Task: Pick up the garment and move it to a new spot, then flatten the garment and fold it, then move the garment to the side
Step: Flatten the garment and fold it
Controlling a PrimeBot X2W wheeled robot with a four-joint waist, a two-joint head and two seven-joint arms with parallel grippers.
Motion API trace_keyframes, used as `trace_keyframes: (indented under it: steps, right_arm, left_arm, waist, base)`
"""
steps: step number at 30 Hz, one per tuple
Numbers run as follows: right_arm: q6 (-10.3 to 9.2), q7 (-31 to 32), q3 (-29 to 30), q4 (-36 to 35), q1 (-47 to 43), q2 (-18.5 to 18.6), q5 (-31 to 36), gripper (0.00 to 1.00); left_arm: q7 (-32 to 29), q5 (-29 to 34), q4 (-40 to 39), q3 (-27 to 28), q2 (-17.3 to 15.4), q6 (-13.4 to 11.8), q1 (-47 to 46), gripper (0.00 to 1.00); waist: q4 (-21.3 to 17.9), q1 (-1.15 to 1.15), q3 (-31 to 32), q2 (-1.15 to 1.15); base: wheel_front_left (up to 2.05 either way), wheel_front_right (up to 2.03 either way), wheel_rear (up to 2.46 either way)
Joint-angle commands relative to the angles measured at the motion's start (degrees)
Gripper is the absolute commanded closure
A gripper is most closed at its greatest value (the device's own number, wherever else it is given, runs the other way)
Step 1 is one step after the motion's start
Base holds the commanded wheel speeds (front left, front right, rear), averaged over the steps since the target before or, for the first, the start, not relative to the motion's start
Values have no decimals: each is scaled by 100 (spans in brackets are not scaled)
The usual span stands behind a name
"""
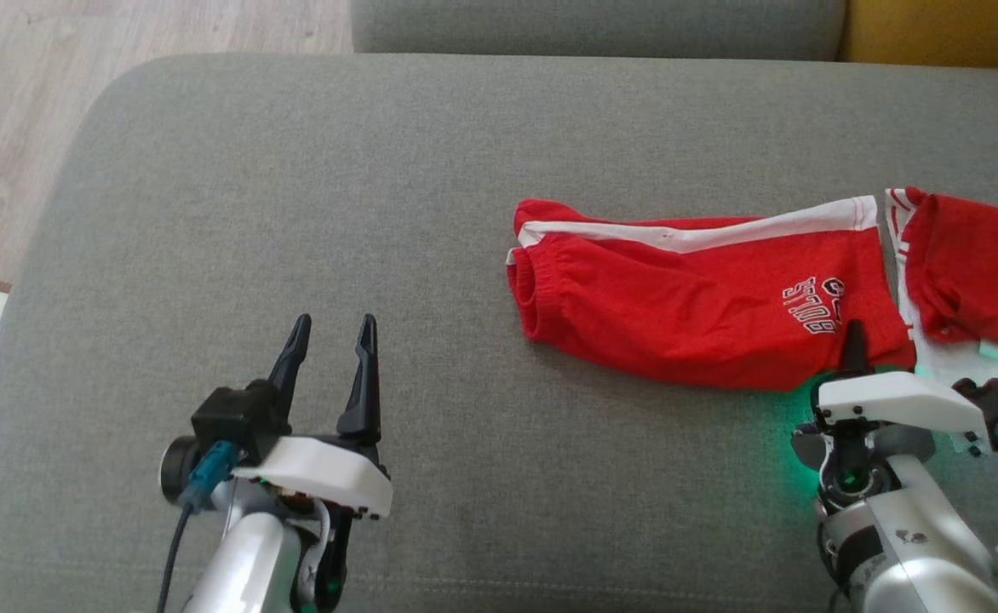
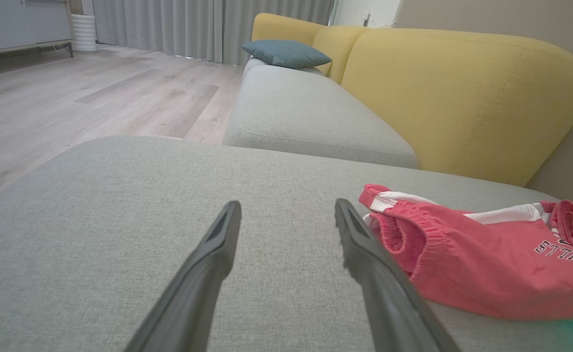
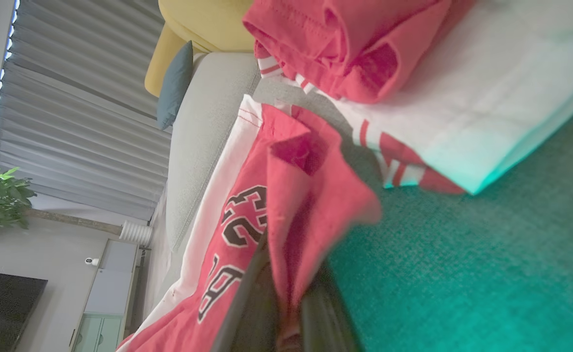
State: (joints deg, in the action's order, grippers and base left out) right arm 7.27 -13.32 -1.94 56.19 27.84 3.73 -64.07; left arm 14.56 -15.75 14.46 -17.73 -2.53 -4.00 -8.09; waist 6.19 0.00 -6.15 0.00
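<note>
**Pinching the hem while the left side waits**

Over the bare grey seat cushion at the left, the left fingers stand spread with nothing between them, well apart from any cloth. Parked there, they likely leave room for a landing spot and are free for the flattening to come.

Toward the middle and right lie the red shorts. A white side stripe runs along the far edge, the elastic waistband opens leftward, and the "BULLS" print sits near the leg end. They rest mostly flat on the cushion and are not yet lifted.

At the near corner of that leg end, the right fingers are clenched on the shorts' hem. The right wrist view shows a fold of red fabric squeezed between them and tented up. A corner grip probably lets the shorts hang open once raised.

Farthest right, a second red-and-white garment lies just beside the shorts, so the lift may need care not to drag it along.
</note>
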Motion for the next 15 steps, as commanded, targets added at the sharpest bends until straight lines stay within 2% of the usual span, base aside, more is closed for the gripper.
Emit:
trace_keyframes:
  steps: [1,8,13,15]
  right_arm:
    - [22,-79,-177,-91,107,-85,-36,100]
    - [22,-163,-373,-80,360,-85,20,100]
    - [22,-166,-334,-464,384,-85,138,100]
    - [22,-166,-542,-844,335,-85,148,100]
  left_arm:
    - [44,52,-186,203,-35,15,-77,0]
    - [44,98,-165,241,-35,34,-26,0]
    - [44,108,-144,234,-35,44,-17,0]
    - [44,111,-136,225,-35,42,-23,0]
  waist:
    - [-1,0,13,0]
    - [38,0,68,0]
    - [122,0,117,0]
    - [195,0,151,0]
  base:
    - [0,0,0]
    - [0,0,0]
    - [0,0,0]
    - [0,0,0]
